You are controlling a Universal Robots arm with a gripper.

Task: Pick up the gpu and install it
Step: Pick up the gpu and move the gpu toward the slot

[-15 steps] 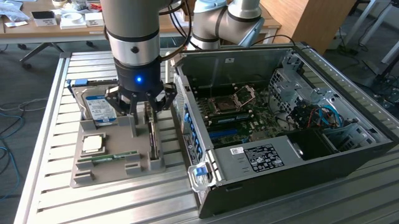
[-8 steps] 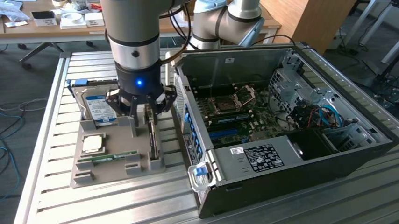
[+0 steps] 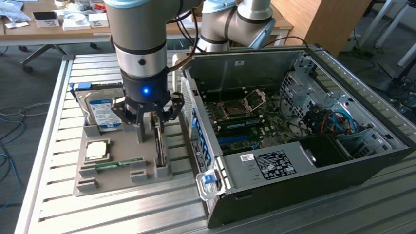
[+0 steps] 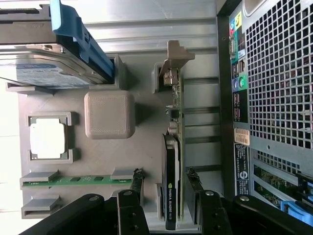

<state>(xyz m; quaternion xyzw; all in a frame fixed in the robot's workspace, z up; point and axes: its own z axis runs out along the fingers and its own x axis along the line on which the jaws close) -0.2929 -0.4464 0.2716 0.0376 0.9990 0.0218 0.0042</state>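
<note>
Pick-up stage: gripper point(image 4: 165, 172) spread, straddling the thin dark gpu card with silvery bracket point(image 4: 171, 156), upright in the grey holder tray point(image 4: 98, 161). Needs a square squeeze.

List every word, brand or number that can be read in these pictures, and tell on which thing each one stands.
"NVIDIA QUADRO": white print on the edge of the graphics card; the characters after it are too blurred.
Hard drive, blue-white label: too small to read.
Power supply, white label: too small to read.
Stickers on the back of the computer case: too blurred to read.
</note>
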